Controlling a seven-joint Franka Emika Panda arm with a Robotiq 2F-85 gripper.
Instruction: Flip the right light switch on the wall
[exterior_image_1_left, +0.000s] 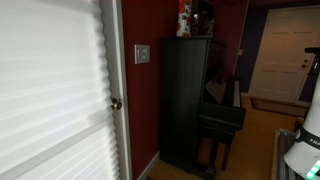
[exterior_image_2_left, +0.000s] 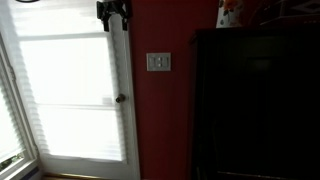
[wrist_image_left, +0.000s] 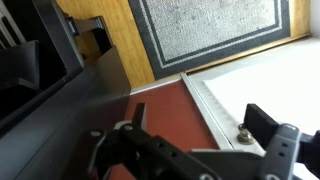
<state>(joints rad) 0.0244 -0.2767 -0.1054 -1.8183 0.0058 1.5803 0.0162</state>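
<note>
The pale switch plate sits on the narrow dark red wall (exterior_image_2_left: 160, 120) between the white door and the black piano. The right light switch (exterior_image_2_left: 163, 62) is the right half of that plate; it also shows in an exterior view (exterior_image_1_left: 145, 54). My gripper (exterior_image_2_left: 113, 12) hangs at the top of the picture, in front of the door's upper edge, above and to the left of the plate and apart from it. In the wrist view my gripper (wrist_image_left: 200, 116) is open and empty, its fingers straddling the red wall (wrist_image_left: 165, 110) and the door frame. The plate is out of the wrist view.
A round metal door knob (exterior_image_2_left: 120, 98) (exterior_image_1_left: 116, 103) (wrist_image_left: 243, 133) sticks out of the white blind-covered door (exterior_image_2_left: 70, 90) just left of the wall strip. The tall black piano (exterior_image_1_left: 190, 100) (exterior_image_2_left: 260, 110) stands close on the other side. A patterned rug (wrist_image_left: 210, 25) lies on the wood floor.
</note>
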